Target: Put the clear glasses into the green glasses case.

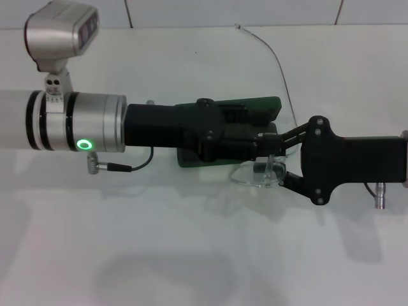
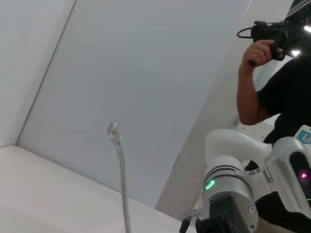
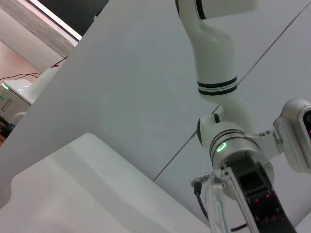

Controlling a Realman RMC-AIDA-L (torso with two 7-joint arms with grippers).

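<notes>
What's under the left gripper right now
The green glasses case lies on the white table beneath the left gripper, with the clear glasses held above it by the right gripper. The left gripper hides the case's middle, so its contents cannot be seen.

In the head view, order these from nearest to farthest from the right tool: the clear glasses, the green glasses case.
1. The clear glasses, right at the right tool.
2. The green glasses case, just behind, under the left arm.
</notes>
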